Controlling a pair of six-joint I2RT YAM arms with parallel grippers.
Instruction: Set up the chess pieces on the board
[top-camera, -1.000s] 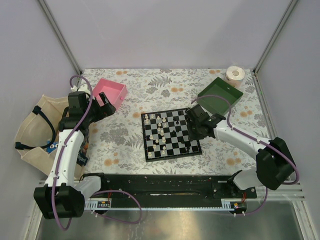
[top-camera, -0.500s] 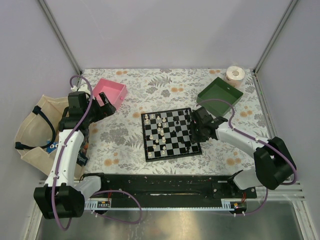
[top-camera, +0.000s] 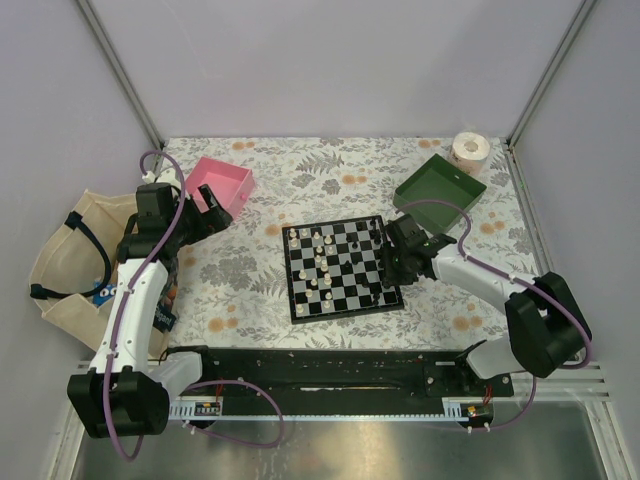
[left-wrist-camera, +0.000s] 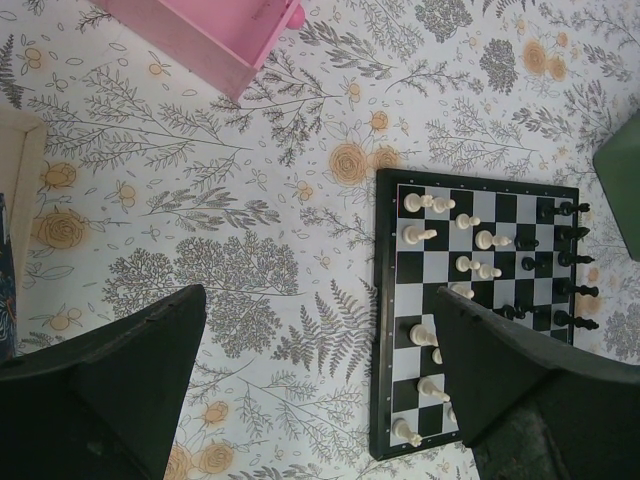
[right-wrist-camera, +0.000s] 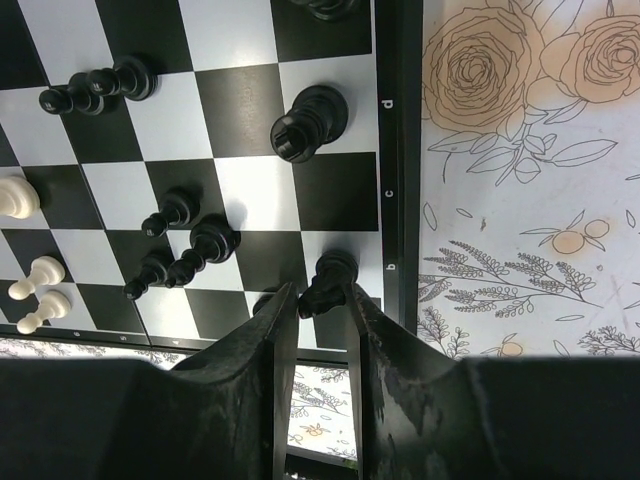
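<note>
- Pinching a small black chessman (right-wrist-camera: 328, 275), the right gripper (right-wrist-camera: 320, 298) has its two dark fingers (right-wrist-camera: 283, 330) pressed to either side of the piece, at the right edge of the small square black-and-white chequered chessboard (right-wrist-camera: 397, 150).
- That chessman sits on a square in the chessboard's outermost right file, just inside the black border, near the corner closest to the arms.
- Other black chess pieces (right-wrist-camera: 310, 122) occupy squares on the chessboard's right half, loosely grouped rather than in rows.
- Cream-white chess pieces (left-wrist-camera: 470, 250) are scattered over the chessboard's left half and middle, also out of order.
- The left gripper (left-wrist-camera: 320, 300) hangs well to the left of the chessboard with its jaws wide apart and nothing between them, over the flower-printed tablecloth (left-wrist-camera: 250, 180).
- A pink rectangular plastic tray (top-camera: 220, 182) lies beyond the chessboard's far left corner, well apart from it.
- A dark green square tray (top-camera: 440, 190) lies just beyond the chessboard's far right corner.
- A pale roll of tape (top-camera: 470, 148) stands farther from the chessboard than the green tray, on the same side.
- A cream cloth bag (top-camera: 60, 260) lies far left of the chessboard, past the tablecloth's edge.
</note>
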